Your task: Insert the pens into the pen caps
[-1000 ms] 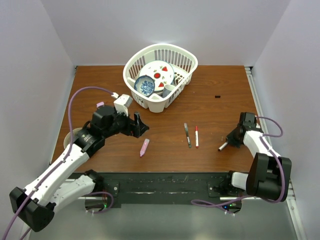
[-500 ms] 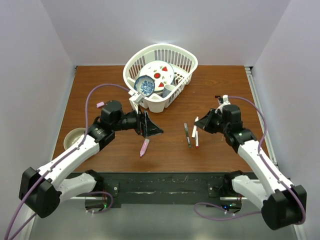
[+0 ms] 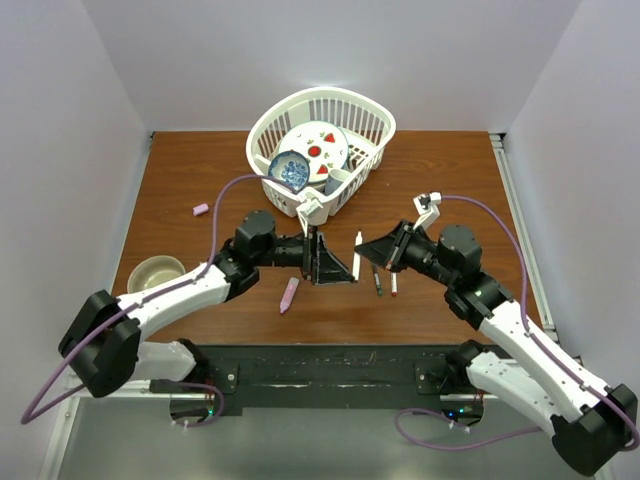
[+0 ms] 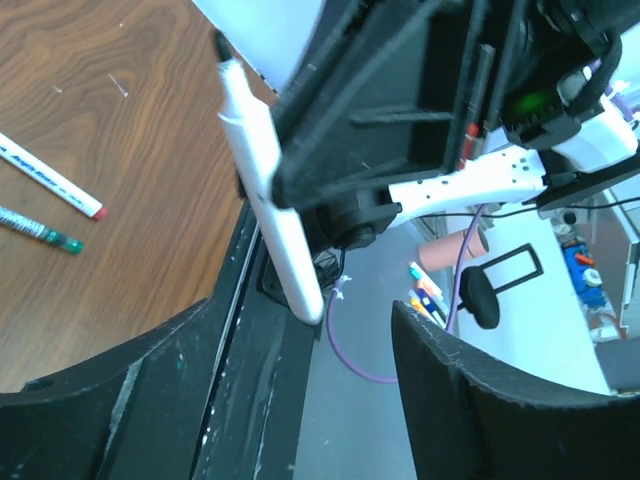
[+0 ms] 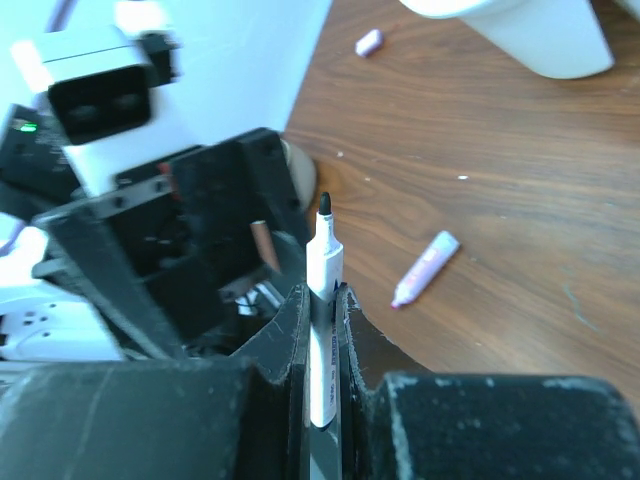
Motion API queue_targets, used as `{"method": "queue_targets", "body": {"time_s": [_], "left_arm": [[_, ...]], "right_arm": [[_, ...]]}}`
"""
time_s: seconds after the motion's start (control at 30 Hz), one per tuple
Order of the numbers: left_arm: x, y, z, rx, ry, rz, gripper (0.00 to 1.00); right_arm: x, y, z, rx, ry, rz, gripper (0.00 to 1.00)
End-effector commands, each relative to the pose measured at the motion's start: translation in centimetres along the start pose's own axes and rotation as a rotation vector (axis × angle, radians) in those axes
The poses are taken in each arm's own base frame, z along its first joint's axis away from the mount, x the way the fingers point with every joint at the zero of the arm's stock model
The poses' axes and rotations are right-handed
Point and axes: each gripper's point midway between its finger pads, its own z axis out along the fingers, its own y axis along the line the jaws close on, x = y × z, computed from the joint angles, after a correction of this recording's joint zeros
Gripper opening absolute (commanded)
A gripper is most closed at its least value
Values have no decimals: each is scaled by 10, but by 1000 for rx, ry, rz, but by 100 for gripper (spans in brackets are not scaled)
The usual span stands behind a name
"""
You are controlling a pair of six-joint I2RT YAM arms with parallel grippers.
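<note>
Right pincer (image 5: pixel 322 297) is clamping a white-barrelled pen (image 5: pixel 323 255), its bare black tip sticking out past the fingers. Left pincer (image 4: pixel 310 340) is gaping wide just beside it, facing it, with the pen between its fingers. In the top view the pen is hanging above the surface (image 3: pixel 450 170), long axis crosswise between the pincers. The pale pink cap (image 3: pixel 200 210) is lying well apart at far left, nearer the left arm; the left pincer will likely take the pen first.

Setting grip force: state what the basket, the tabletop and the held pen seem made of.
Basket: white moulded plastic, slotted walls, slight sheen. Tabletop: wood or wood-look laminate; grain shows, which one is unclear. Pen in the right gripper: smooth white barrel, probably plastic.
</note>
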Motion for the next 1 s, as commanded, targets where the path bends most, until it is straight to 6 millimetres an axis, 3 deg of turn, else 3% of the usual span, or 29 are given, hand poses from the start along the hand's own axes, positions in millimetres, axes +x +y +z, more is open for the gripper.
{"method": "queue_targets", "body": {"time_s": [0.0, 0.27, 0.33, 0.47, 0.5, 0.57, 0.6, 0.63, 0.73, 0.83, 0.97], "left_arm": [[-26, -22, 10, 98, -76, 39, 70], [-29, -28, 16, 165, -83, 3, 60], [-29, -28, 16, 183, -94, -2, 49], [-28, -30, 16, 206, -95, -19, 5], [-27, -30, 15, 204, -93, -19, 0], [-24, -25, 15, 179, -84, -21, 0], [-23, -24, 14, 167, -84, -13, 0], [-24, -21, 13, 149, -85, -7, 0], [-20, -10, 9, 81, -78, 17, 0], [-20, 2, -2, 18, -82, 59, 0], [-17, 27, -22, -85, -58, 63, 0]], "right_arm": [[-14, 25, -1, -77, -79, 8, 0], [-14, 30, -1, -93, -99, 25, 0], [-12, 29, 0, -96, -95, 33, 0], [-10, 30, 0, -103, -88, 35, 0], [-10, 28, 1, -95, -84, 33, 1], [-12, 22, 1, -46, -80, 21, 10], [-12, 20, 1, -24, -79, 13, 25], [-13, 17, 1, -8, -75, -21, 32], [-31, 6, -5, 119, -120, -84, 46], [-55, -1, -12, 236, -182, -154, 59], [-90, -18, -19, 446, -230, -225, 63]]}}
